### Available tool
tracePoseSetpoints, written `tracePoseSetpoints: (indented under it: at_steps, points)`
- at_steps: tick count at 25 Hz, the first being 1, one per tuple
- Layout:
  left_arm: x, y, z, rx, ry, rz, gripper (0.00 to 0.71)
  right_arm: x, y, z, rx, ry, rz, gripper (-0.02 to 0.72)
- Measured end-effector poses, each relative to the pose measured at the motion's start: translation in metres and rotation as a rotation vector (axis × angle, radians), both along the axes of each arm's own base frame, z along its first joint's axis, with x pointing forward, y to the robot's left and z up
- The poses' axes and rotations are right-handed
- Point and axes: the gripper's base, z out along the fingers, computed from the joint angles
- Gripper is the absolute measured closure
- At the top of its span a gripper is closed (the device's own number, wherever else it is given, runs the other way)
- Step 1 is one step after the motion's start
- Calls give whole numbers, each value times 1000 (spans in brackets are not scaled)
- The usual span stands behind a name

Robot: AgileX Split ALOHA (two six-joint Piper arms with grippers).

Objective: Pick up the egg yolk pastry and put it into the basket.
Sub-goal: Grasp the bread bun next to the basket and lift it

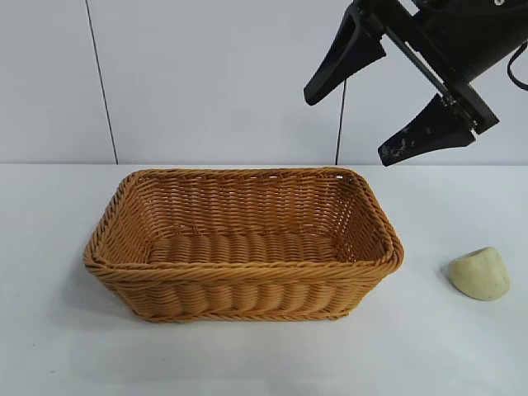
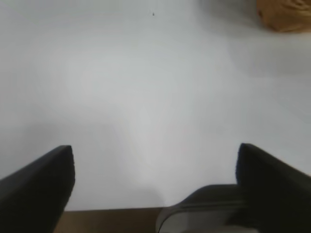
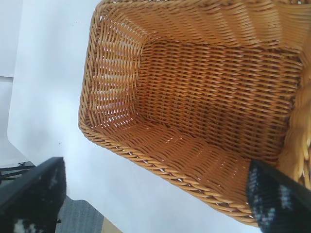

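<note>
Hanging high in the exterior view, toward one o'clock from the basket, the right gripper is holding its two black fingers spread wide with nothing between them, well above the back right corner of the wicker. Its wrist camera is looking down into the basket's woven interior, which is holding nothing, with the fingertips framing the view.

Sitting on the white table, the egg yolk pastry is lying at about three o'clock from the basket, apart from it and outside its rim, a pale rounded lump with one flat face turned up and toward the right. No finger is touching it.

The left gripper is not showing in the exterior view; its own wrist camera is showing both dark fingers standing far apart over bare table, gripping nothing, with a corner of the basket showing far off from it. A table edge and a rounded grey part are showing between the fingers close to the camera.
</note>
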Motion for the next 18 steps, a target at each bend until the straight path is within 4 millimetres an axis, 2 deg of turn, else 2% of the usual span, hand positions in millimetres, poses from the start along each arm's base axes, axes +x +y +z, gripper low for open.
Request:
tracePoseSetpoints:
  at_steps: [11,18]
  points:
    - [-56,2,9,-15,-372,0,16,0,0,0,-2,0,1,8]
    - [-60,2,9,-16,-400,0,16,-1,-5,-4,-87,-11,34,8]
